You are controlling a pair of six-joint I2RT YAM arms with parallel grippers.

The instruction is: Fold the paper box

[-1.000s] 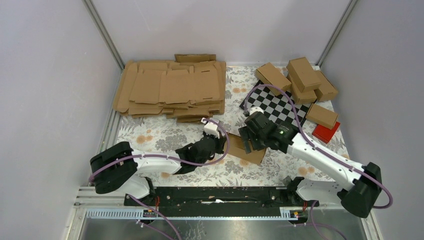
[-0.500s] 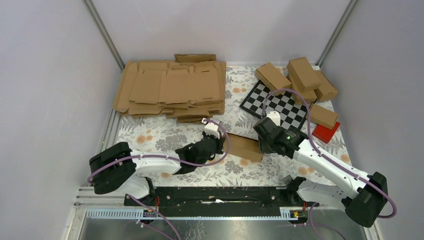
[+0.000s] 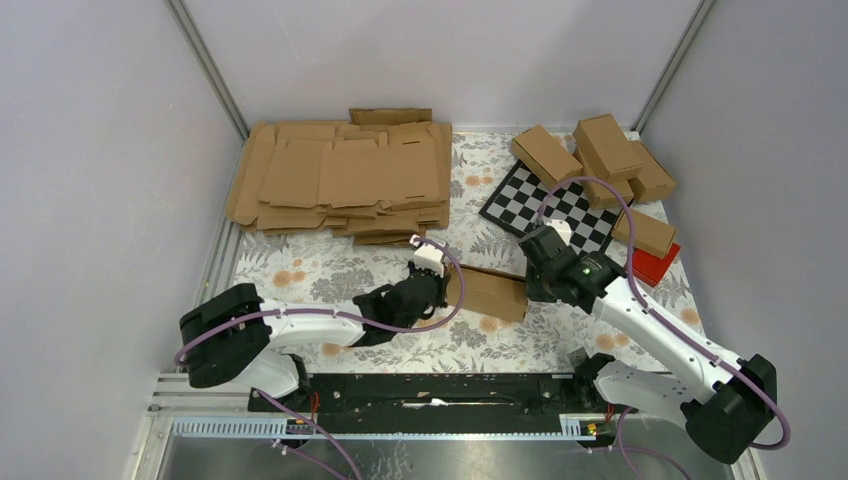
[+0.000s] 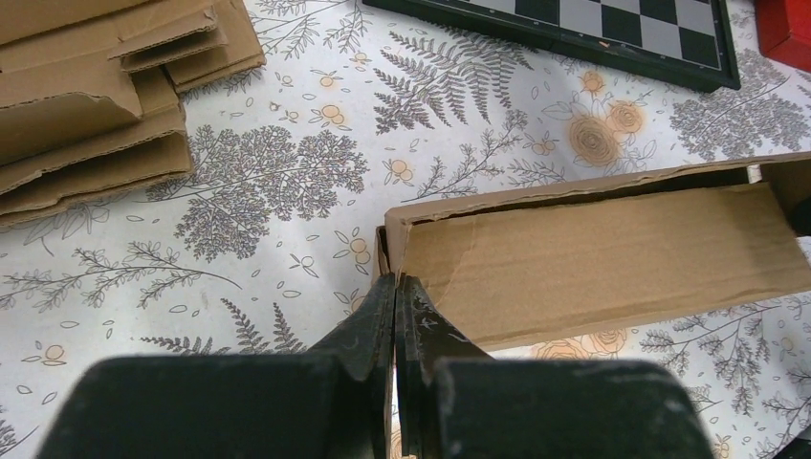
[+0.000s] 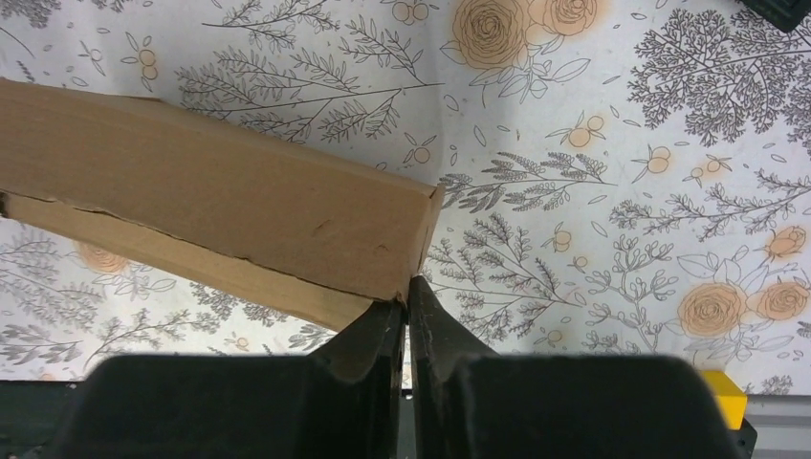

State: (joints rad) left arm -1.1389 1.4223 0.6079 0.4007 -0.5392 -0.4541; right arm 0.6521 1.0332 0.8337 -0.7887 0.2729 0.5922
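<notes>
1 paper box (image 3: 492, 293): left end effector (image 4: 395, 287), right end effector (image 5: 408, 292), both pressed together, are touching its 9 and 3 o'clock ends; advise pushing evenly.

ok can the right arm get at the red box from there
Probably yes: the red box lies close by on that arm's right, with nothing between them. But the right fingers are shut at the paper box's end, so they would have to let go first.
</notes>
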